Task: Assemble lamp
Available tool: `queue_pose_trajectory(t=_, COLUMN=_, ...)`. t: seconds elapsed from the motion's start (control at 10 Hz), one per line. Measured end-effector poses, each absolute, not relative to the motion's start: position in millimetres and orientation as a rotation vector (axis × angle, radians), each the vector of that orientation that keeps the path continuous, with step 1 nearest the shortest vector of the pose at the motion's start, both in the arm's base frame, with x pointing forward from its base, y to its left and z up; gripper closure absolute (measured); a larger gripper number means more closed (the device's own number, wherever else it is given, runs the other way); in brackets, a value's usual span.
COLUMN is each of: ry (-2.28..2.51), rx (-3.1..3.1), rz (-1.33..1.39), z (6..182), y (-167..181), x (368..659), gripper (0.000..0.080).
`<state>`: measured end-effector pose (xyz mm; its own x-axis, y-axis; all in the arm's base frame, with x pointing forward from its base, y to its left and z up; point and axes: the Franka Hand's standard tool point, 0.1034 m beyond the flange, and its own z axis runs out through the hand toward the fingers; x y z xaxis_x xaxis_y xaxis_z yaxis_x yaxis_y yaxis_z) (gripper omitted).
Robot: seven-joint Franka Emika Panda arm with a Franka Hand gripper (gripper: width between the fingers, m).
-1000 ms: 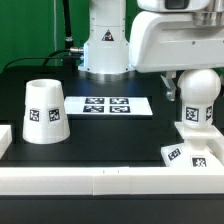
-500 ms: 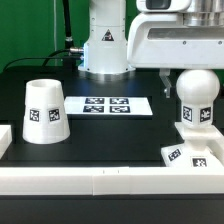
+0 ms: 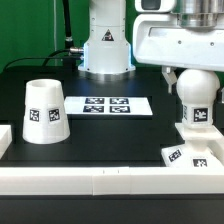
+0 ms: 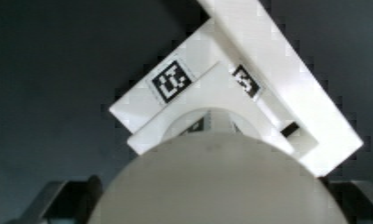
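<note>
The round-topped bulb [image 3: 198, 98] stands upright on the low square base [image 3: 190, 150] at the exterior view's right. My gripper [image 3: 194, 84] is straight above it, with one finger [image 3: 170, 79] showing beside the bulb's upper part. In the wrist view the bulb [image 4: 209, 185] fills the space between the two dark fingers [image 4: 67, 200], and the tagged base [image 4: 209, 85] lies beyond it. The jaws look shut on the bulb. The conical shade [image 3: 44, 110] stands alone at the exterior view's left, wide end down.
The marker board [image 3: 110, 105] lies flat between the shade and the base. A white wall [image 3: 100, 182] runs along the near edge. The arm's own white pedestal [image 3: 105, 50] stands at the back.
The hand has turned in place over the bulb. The bulb and base stay in place, and the shade has not moved.
</note>
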<state>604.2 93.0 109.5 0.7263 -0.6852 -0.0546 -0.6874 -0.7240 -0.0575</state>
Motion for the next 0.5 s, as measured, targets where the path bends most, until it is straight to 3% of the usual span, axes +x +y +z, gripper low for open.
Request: queue_pose_trajectory(t=0.5, ry=1.754, rx=-2.489, rz=0.136, z=108.9, y=101.1, x=604.3, gripper=0.0226)
